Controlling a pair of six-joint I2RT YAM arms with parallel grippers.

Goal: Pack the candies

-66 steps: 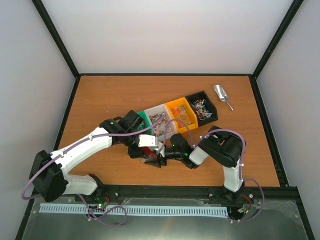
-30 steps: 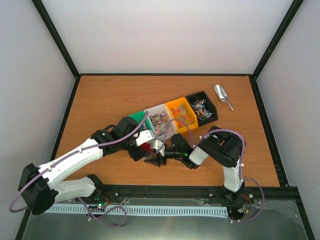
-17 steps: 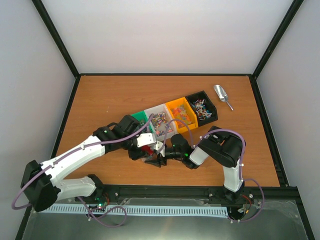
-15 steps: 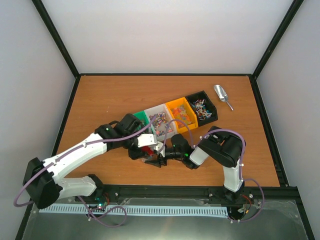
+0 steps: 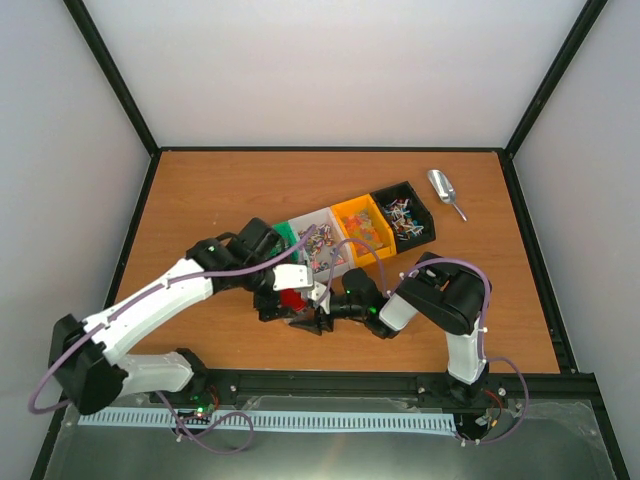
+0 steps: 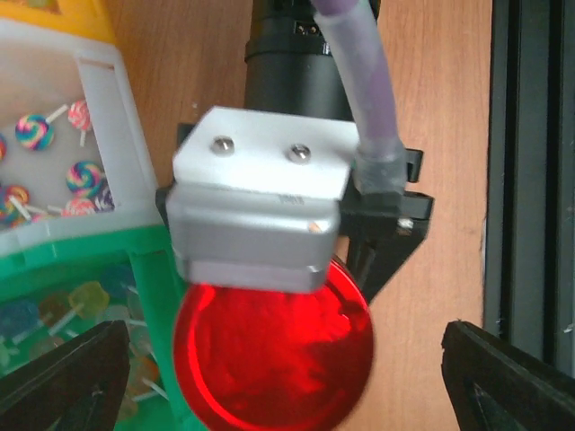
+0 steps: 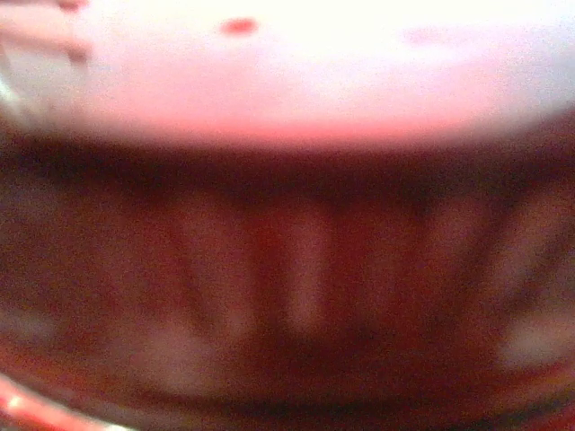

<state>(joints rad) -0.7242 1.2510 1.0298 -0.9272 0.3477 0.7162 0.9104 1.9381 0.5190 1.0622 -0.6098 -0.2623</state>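
Observation:
The candies are small lollipops lying in a row of bins: green (image 5: 284,233), white (image 5: 318,246), orange (image 5: 362,224) and black (image 5: 405,215). In the left wrist view some show in the white bin (image 6: 54,153) and the green bin (image 6: 85,310). A jar's red round lid (image 6: 274,355) sits just in front of the green bin. My left gripper (image 6: 283,382) hangs over it, open wide, with a fingertip (image 6: 58,377) at each side clear of the lid. My right gripper (image 5: 318,318) comes in from the right, shut on the red-lidded jar (image 7: 287,269), which fills its blurred view.
A silver metal scoop (image 5: 443,190) lies at the back right beyond the black bin. The right wrist's grey camera block (image 6: 260,206) overhangs the lid's far side. The black rail (image 6: 530,180) runs along the table's near edge.
My left gripper has narrowed on the red lid and then spread wide again. The left gripper has risen slightly. The right arm has not moved.

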